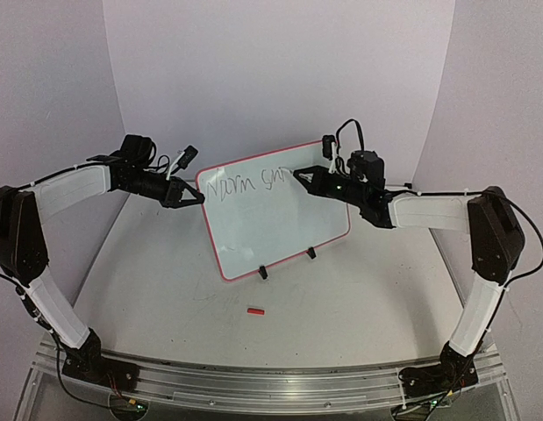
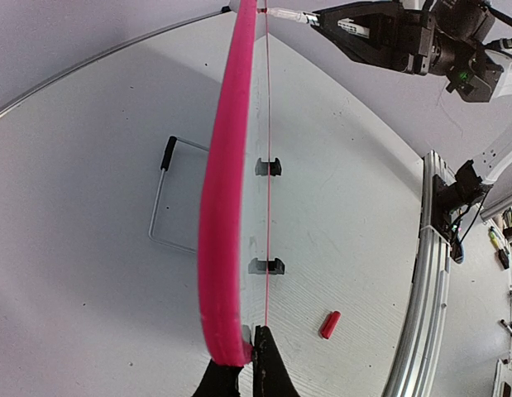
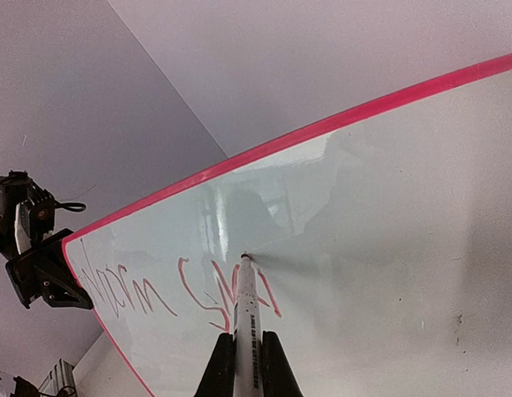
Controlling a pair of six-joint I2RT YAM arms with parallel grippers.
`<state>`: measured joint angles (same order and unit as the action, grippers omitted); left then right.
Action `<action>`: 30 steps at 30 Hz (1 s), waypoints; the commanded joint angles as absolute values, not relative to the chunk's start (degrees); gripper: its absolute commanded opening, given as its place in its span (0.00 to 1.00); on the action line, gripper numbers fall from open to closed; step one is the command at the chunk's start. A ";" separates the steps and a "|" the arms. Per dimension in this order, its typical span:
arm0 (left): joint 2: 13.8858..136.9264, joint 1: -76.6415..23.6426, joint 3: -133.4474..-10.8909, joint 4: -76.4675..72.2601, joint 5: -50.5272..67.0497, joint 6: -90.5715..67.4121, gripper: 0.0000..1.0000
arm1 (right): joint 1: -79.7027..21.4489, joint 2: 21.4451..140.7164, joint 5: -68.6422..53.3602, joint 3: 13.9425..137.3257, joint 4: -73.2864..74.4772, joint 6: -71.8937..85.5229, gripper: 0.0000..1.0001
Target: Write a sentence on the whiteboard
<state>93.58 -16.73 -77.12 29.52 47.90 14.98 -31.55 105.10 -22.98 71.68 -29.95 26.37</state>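
The whiteboard [image 1: 280, 224], glossy white with a pink-red rim, stands tilted on two black clip feet [image 1: 263, 273] at mid-table. My left gripper [image 1: 194, 197] is shut on its left edge; the left wrist view looks along the rim [image 2: 222, 207] from that gripper [image 2: 254, 335]. My right gripper [image 3: 247, 337] is shut on a white marker [image 3: 247, 306], whose tip touches the board [image 3: 388, 207]. The sentence [image 1: 249, 182] is one line of thin handwritten strokes along the top, seen close up [image 3: 156, 289] just left of the marker tip.
A small red marker cap [image 1: 255, 310] lies on the table in front of the board, also in the left wrist view [image 2: 329, 324]. A wire stand [image 2: 169, 198] lies behind the board. A metal rail [image 1: 271, 377] runs along the near edge.
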 commanded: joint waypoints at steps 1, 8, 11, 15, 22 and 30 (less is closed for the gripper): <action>93.91 -17.85 -77.18 31.47 44.12 20.30 0.00 | -31.76 105.98 -21.56 73.92 -31.24 25.61 0.00; 93.89 -17.84 -77.17 31.53 44.00 20.34 0.00 | -31.74 105.79 -21.77 73.74 -31.20 25.80 0.00; 93.88 -17.87 -77.17 31.50 43.95 20.27 0.00 | -31.75 105.02 -22.22 73.34 -31.12 25.53 0.00; 93.88 -17.88 -77.17 31.49 43.95 20.26 0.00 | -31.75 102.74 -22.59 72.09 -30.36 24.73 0.00; 93.49 -17.90 -77.08 31.42 43.95 20.07 0.00 | -31.71 97.87 -22.82 69.40 -26.51 22.75 0.00; 93.20 -18.53 -76.99 31.58 43.68 20.08 0.00 | -31.41 93.14 -24.55 67.11 -22.51 21.31 0.00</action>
